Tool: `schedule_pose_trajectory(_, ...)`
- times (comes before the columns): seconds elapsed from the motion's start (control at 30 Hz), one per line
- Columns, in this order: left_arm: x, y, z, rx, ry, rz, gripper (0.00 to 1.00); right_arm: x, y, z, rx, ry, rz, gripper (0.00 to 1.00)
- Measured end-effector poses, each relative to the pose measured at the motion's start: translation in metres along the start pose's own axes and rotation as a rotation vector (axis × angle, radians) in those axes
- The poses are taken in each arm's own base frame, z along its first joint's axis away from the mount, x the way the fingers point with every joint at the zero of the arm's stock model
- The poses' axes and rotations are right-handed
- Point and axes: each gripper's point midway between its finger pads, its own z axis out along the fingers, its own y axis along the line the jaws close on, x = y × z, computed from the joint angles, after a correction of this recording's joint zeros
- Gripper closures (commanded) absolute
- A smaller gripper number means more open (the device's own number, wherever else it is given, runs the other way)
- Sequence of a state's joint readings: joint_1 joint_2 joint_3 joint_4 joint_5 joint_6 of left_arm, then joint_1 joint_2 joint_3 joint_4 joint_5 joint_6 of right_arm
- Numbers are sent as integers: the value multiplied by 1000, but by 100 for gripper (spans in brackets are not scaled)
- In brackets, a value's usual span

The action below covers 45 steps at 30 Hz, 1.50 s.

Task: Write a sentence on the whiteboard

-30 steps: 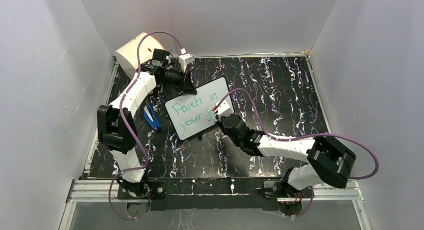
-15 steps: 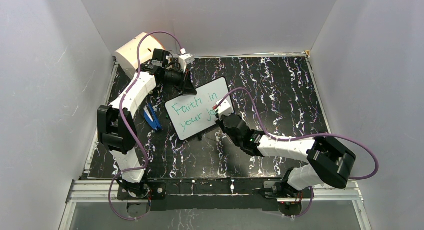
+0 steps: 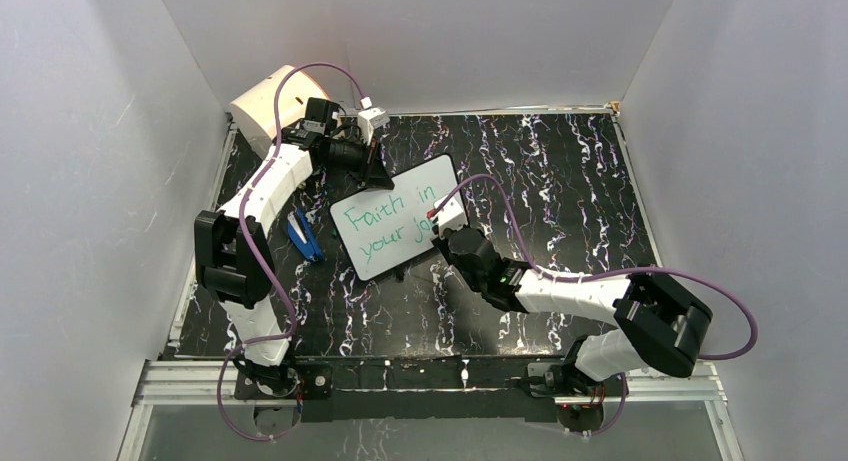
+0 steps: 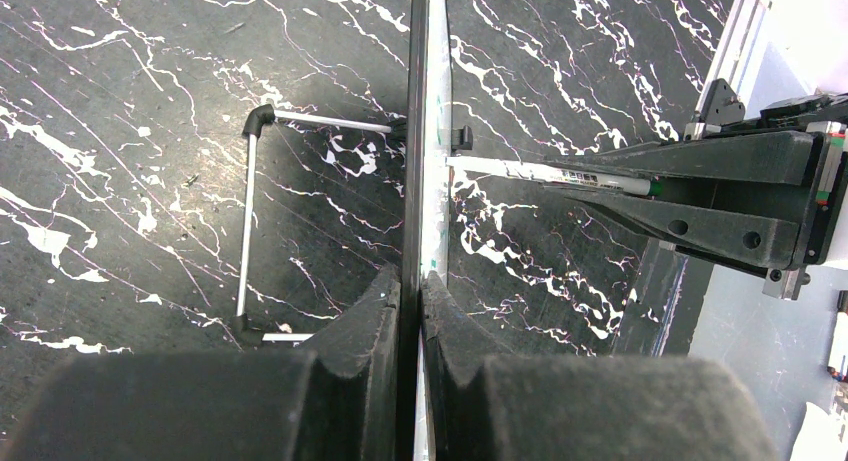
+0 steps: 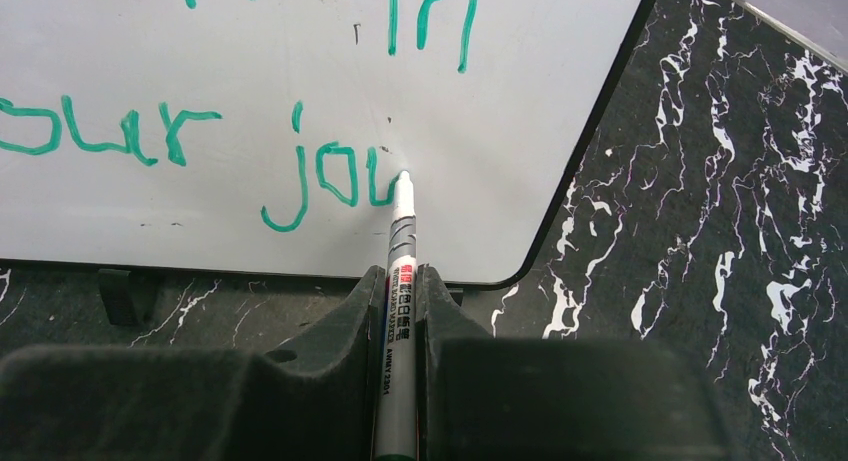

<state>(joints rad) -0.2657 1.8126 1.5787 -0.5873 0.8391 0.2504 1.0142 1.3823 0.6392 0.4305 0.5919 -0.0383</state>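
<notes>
Black marbled tabletop [image 3: 560, 181]: glossy white black-framed whiteboard [image 3: 425, 177] mid-frame, left gripper [image 4: 412, 286] clamped on edge. Green handwritten sentence [image 3: 388, 224] stops at "jou", unfinished; right gripper [image 5: 400, 281] clamps white marker [image 5: 401, 231].

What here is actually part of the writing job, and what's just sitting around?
In use: whiteboard; green sentence; marker; left gripper, clamping the board's edge; right gripper, holding the marker.
Lying about: cream drum in the far corner; blue object beside the board.
</notes>
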Motion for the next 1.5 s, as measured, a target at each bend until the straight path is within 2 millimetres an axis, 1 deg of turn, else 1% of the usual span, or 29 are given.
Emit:
schedule_pose_trajectory(0.33, 0, 0, 0, 0, 0, 0, 100, -3, 0, 1, -4, -13, -2, 100)
schedule_pose_trajectory(1.13, 0, 0, 0, 0, 0, 0, 100, -4, -1, 2, -8, -16, -3, 100)
schedule_pose_trajectory(1.5, 0, 0, 0, 0, 0, 0, 100, -9, -2, 3, -6, -27, 3, 100)
